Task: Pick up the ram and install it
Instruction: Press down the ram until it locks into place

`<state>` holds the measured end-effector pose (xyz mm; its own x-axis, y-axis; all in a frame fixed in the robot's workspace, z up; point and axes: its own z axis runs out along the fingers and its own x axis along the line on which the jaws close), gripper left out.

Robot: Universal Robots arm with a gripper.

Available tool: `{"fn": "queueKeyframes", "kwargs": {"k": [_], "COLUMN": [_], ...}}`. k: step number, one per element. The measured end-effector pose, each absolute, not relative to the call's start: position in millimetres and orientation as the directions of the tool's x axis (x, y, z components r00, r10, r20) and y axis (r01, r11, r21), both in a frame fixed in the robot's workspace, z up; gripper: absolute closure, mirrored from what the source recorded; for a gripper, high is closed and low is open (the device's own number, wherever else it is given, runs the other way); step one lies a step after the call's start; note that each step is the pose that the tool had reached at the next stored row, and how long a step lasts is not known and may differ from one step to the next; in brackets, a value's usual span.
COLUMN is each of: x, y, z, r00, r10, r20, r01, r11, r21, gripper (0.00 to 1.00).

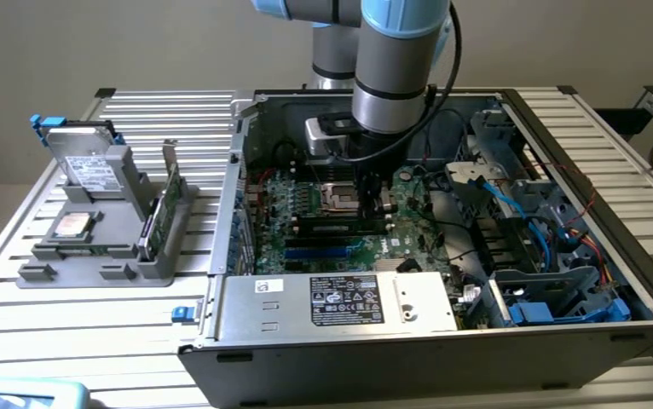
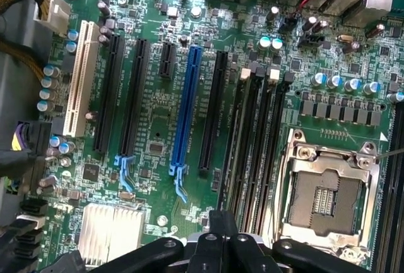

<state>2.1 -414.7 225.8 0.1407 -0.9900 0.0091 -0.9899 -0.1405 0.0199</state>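
The tool [image 2: 221,241] is shut tight and holds nothing. It hangs low over the black slots [image 2: 252,140] inside the open case [image 1: 418,358]. The ram [image 1: 158,217] stands in one of these slots, under the tool. I think the tool must stay shut and press the ram down into its slot.

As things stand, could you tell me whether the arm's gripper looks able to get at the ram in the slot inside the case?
Probably yes. The ram stands upright and uncovered in its slot on the motherboard, open from above. The gripper is shut, down inside the computer case over the motherboard, so it need not rise above the case wall.
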Motion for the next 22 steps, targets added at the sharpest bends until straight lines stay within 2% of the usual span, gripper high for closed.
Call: {"fn": "queueKeyframes", "kwargs": {"k": [7, 22], "x": [1, -47], "y": [-415, -411], "z": [244, 236], "r00": [0.146, 0.145], "r10": [-0.989, -0.989], "r20": [0.008, 0.02], "r01": [-0.989, -0.989], "r11": [-0.145, -0.145], "r21": [0.019, 0.007], "gripper": [0.89, 0.89]}}
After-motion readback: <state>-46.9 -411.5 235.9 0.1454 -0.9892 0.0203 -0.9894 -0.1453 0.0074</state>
